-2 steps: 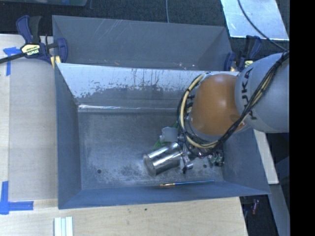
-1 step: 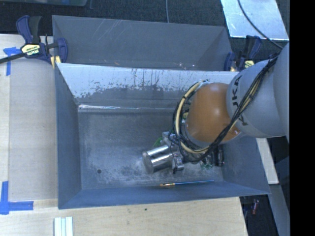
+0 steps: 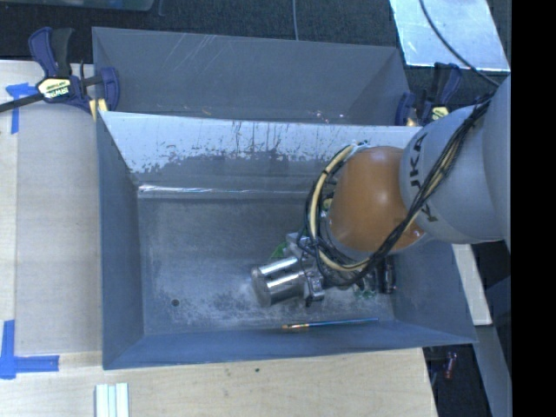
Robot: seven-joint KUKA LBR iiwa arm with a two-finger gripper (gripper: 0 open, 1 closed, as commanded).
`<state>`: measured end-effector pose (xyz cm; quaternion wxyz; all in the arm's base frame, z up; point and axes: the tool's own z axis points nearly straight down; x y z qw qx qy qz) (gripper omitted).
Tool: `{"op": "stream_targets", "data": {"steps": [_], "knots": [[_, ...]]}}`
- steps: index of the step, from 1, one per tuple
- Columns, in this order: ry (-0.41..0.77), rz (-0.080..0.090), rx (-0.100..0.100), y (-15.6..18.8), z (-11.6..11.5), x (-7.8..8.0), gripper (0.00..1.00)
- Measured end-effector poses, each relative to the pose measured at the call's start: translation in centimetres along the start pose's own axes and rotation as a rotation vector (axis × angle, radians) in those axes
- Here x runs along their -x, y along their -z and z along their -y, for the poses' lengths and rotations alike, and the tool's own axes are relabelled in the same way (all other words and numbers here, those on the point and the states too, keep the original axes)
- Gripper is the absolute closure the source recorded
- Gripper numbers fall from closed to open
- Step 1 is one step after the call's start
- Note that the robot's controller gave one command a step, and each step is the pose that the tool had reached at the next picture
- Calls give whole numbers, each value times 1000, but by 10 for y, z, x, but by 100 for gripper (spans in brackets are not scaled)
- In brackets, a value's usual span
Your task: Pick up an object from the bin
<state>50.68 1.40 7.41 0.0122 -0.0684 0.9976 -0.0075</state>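
My gripper (image 3: 312, 269) is low over the bin floor, right of the middle and near the front wall. A shiny silver cylinder (image 3: 278, 281) sticks out on the gripper's left side; it is part of the gripper itself. A small green thing (image 3: 281, 251) peeks out just behind the cylinder, and another green bit (image 3: 364, 293) shows on the gripper's right. A thin blue pen with an orange tip (image 3: 332, 324) lies along the foot of the front wall, just in front of the gripper.
The arm with its orange cover and cables comes in from the right and hides the floor's right part. The bin's sloping walls stand close at the front and right. The left half of the floor is bare grey metal.
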Motion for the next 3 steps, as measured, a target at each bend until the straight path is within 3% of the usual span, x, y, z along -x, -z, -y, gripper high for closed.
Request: {"op": "stream_targets", "data": {"steps": [1,2,3], "knots": [[0,-9,1,11,0,-3,100],[1,-8,1,35,0,-2,100],[3,-14,2,81,1,-3,100]]}}
